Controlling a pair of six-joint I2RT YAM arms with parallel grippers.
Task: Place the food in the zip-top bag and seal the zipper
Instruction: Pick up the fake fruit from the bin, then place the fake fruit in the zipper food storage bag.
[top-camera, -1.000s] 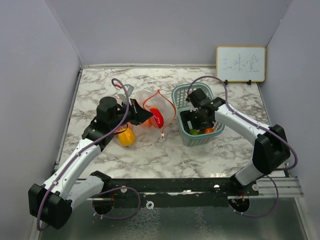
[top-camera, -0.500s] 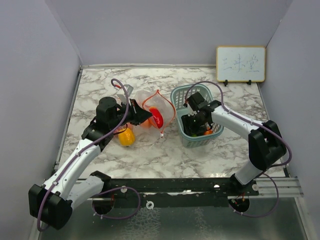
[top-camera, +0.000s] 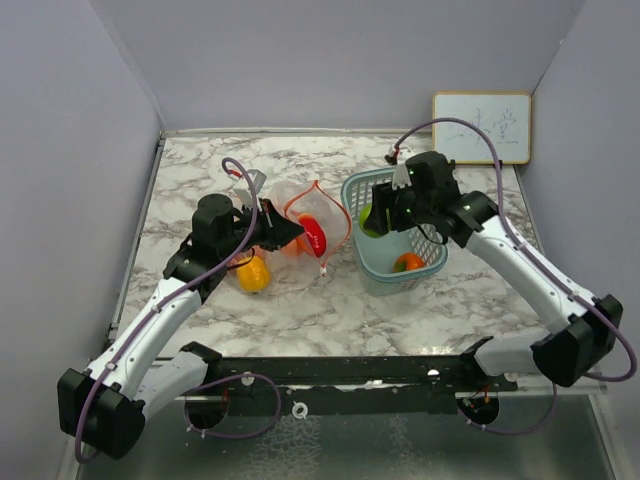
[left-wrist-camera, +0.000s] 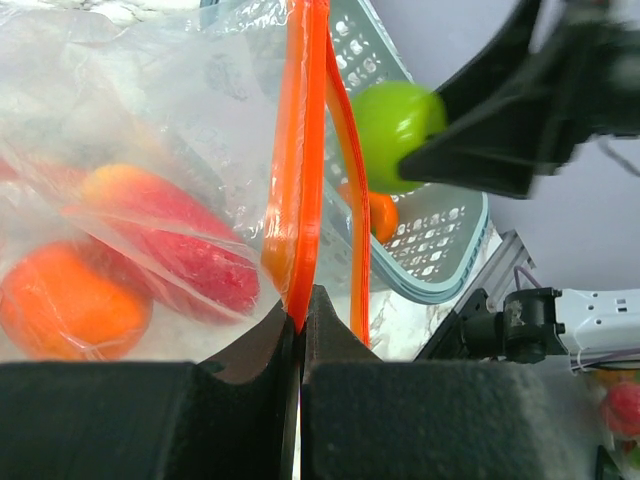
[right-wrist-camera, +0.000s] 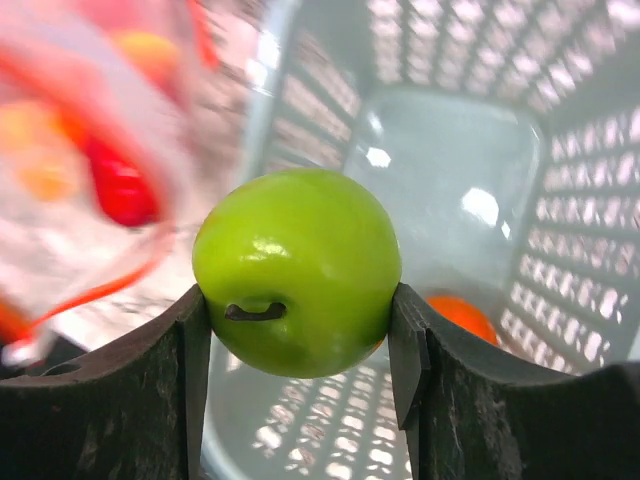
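Right gripper (right-wrist-camera: 300, 335) clamps a green toy apple (right-wrist-camera: 297, 270) between its two fingers, one on each side of the fruit. It holds the apple above the teal lattice basket (top-camera: 398, 281), over the end of the basket nearest the bag. One orange toy (top-camera: 408, 262) lies on the basket floor below. Left gripper (left-wrist-camera: 301, 322) is pinched tight on the orange-red zipper (left-wrist-camera: 298, 170) of the clear zip-top bag (left-wrist-camera: 150, 110). It grips one strip of the mouth while the other strip bows away toward the basket, so the mouth gapes open. The bag lies on the marble table (top-camera: 330, 310) just left of the basket, its mouth turned toward the apple. Inside it sit a red-and-pink toy (left-wrist-camera: 175, 235) and an orange one (left-wrist-camera: 60, 305). A yellow-orange toy (top-camera: 252, 272) lies by the left arm; whether it is inside the bag I cannot tell. A whiteboard (top-camera: 481, 127) leans against the back wall
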